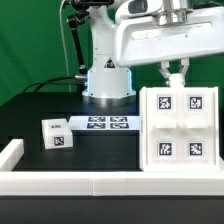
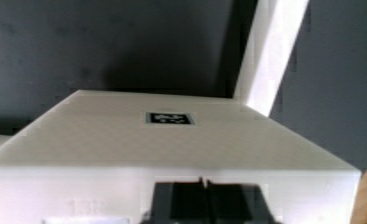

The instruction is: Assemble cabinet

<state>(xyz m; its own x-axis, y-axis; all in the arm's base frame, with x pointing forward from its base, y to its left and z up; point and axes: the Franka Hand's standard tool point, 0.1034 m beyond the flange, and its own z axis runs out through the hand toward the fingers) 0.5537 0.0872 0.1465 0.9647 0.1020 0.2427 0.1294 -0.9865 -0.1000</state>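
Observation:
The cabinet body [image 1: 180, 125] is a large white box standing on the table at the exterior view's right, with four square tags on the face towards the camera. My gripper [image 1: 174, 74] comes down from above and its tips are at the body's top edge. In the wrist view the body [image 2: 144, 150] fills the lower part as a white surface with one tag, and my gripper [image 2: 206, 200] shows as two dark fingers pressed together in front of it, with nothing held between them. A small white tagged block [image 1: 57, 135] lies on the table at the exterior view's left.
The marker board [image 1: 105, 124] lies flat in front of the robot base [image 1: 107, 80]. The low white border rail [image 1: 90, 183] runs along the near table edge and up the left side. A white strip [image 2: 278, 50] crosses the dark table in the wrist view.

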